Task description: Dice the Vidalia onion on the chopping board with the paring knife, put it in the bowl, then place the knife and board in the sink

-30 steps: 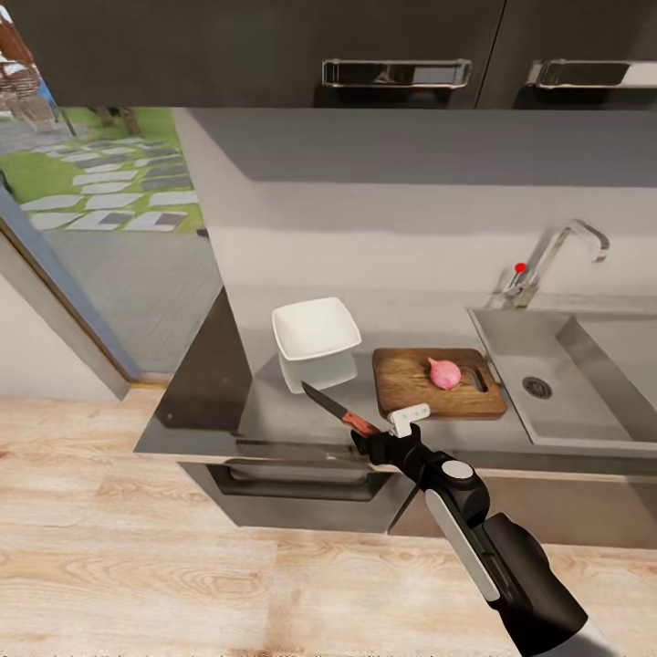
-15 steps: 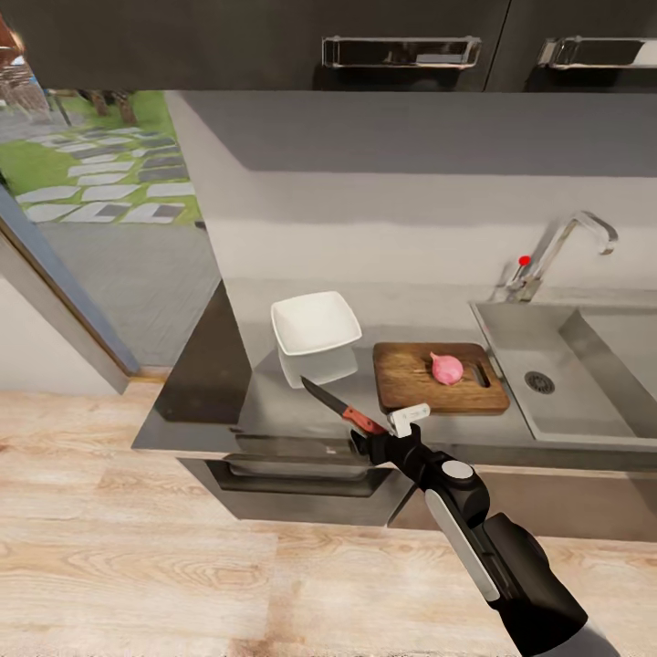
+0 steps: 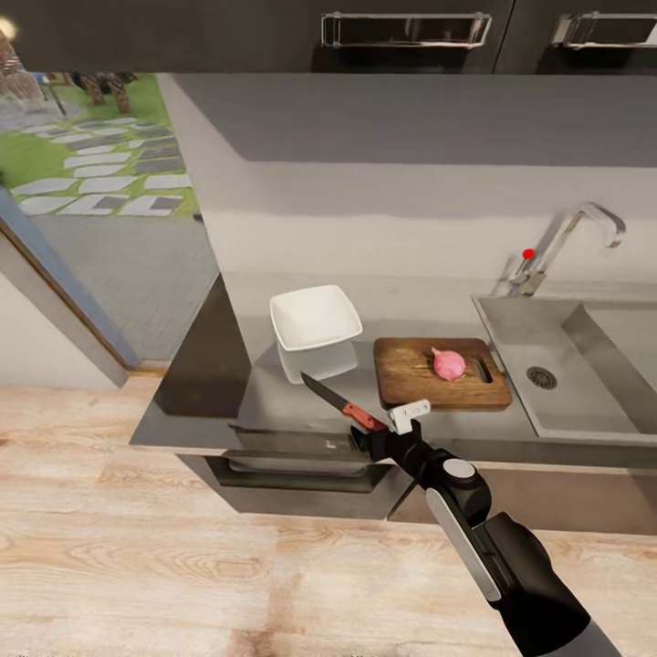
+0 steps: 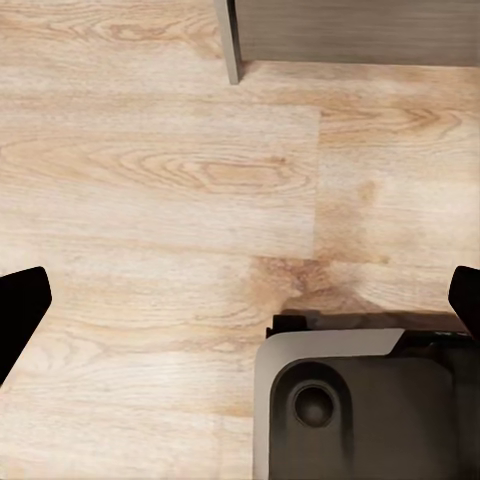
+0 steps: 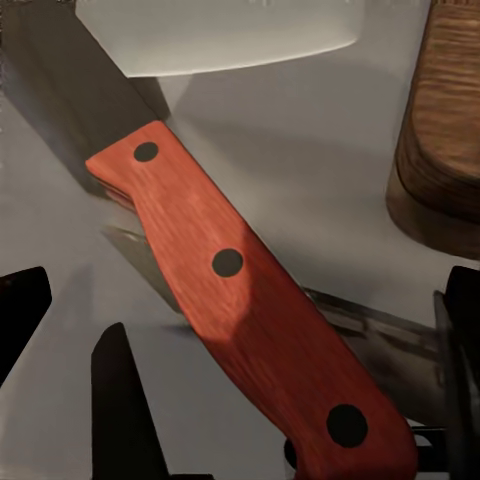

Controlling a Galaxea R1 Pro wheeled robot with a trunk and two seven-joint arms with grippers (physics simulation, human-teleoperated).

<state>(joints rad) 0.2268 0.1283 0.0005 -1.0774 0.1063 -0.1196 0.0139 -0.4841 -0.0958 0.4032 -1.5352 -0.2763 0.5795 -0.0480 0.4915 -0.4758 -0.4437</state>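
a kitchen: sink (image 3: 520, 365), countertop (image 3: 274, 401), dark cabinets (image 3: 274, 36).

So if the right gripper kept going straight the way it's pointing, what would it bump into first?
The right gripper holds the paring knife, whose blade tip points toward the bowl. Going straight on, the tip would probably meet the bowl first, though depth is hard to judge.
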